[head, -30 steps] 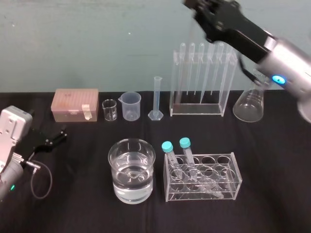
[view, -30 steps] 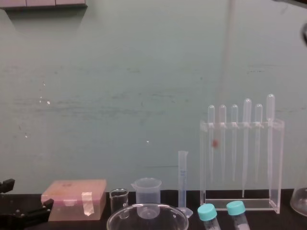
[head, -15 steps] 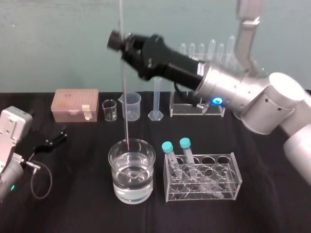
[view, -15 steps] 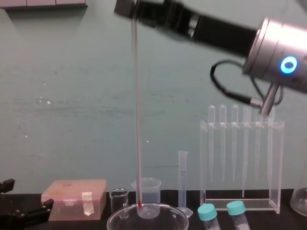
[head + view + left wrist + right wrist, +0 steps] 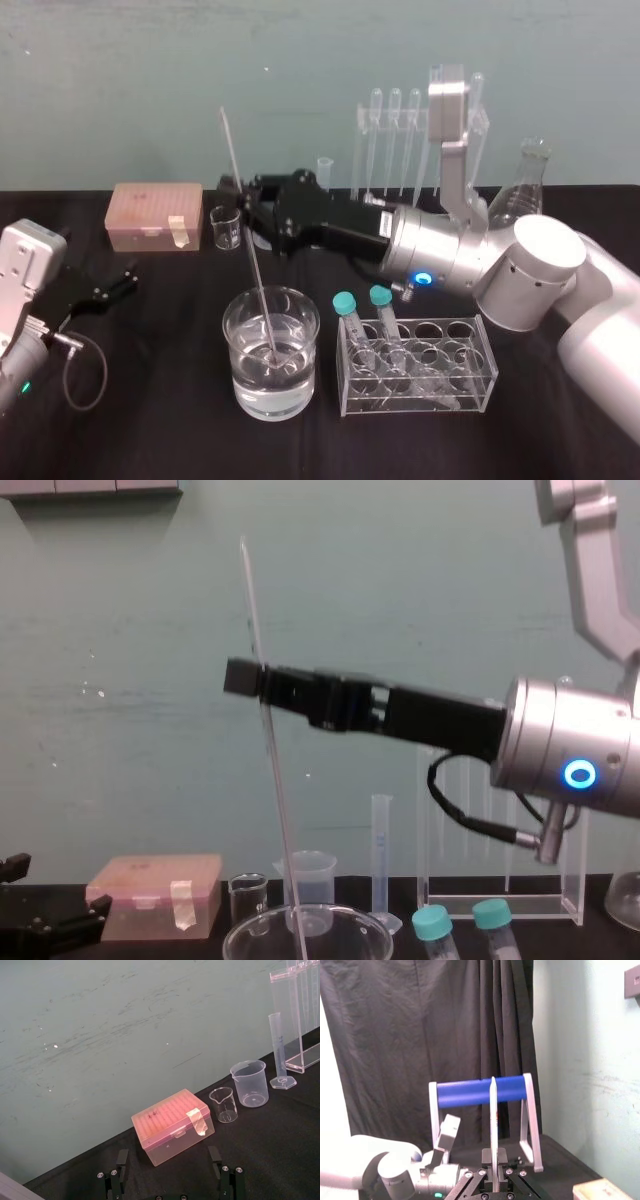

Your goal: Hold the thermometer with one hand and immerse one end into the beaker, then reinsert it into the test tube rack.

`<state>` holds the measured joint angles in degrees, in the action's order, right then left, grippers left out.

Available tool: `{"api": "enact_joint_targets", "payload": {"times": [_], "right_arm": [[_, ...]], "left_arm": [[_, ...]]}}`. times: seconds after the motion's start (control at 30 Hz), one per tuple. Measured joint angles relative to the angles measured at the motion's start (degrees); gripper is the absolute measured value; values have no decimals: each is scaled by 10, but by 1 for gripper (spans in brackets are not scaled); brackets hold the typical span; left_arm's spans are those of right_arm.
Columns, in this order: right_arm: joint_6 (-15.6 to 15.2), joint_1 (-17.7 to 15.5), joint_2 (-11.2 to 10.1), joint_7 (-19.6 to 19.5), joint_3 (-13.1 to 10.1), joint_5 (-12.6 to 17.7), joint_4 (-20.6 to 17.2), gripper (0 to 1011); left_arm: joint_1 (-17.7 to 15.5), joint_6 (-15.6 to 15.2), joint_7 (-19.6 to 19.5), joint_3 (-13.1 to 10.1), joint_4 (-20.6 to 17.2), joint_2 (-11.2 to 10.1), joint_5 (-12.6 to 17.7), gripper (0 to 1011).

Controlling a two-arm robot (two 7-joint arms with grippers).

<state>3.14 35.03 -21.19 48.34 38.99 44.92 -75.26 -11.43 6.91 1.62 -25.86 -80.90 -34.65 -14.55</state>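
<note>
Dip looks done: my right gripper (image 5: 247,205) clamps thermometer (image 5: 231,150) mid-frame, tip sunk in beaker (image 5: 228,332) | left gripper (image 5: 108,285) parked lower left, fingers apart | remaining: thermometer into rack (image 5: 392,118), upper centre

Pink box (image 5: 157,215): well to the left of the right gripper (image 5: 248,205), lid shut, a strip of tape on its front.
Small glass beaker (image 5: 225,227): just left of the gripper, between it and the box.
Plastic beaker (image 5: 305,877): below the gripper in the chest view, right of the small glass beaker.
Cylinder (image 5: 381,860): upright, to the gripper's right and farther back.
Pipettes (image 5: 395,140): upright in a row, behind and right of the gripper.
Flask (image 5: 525,185): far right of the gripper, at the back.
Low rack (image 5: 420,370): right of the gripper, nearer the robot; two blue-capped tubes (image 5: 345,303) lean in it.
</note>
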Motion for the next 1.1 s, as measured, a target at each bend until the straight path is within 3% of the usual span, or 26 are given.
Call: {"api": "enact_joint_targets", "payload": {"times": [0.3, 1.1], "right_arm": [[3, -13, 1, 2, -1, -8, 15, 56], [3, -21, 5, 1, -10, -13, 12, 56]], "left_arm": [[0, 0, 0, 0, 0, 0, 0, 1008], [0, 0, 0, 0, 0, 0, 0, 1008]]}}
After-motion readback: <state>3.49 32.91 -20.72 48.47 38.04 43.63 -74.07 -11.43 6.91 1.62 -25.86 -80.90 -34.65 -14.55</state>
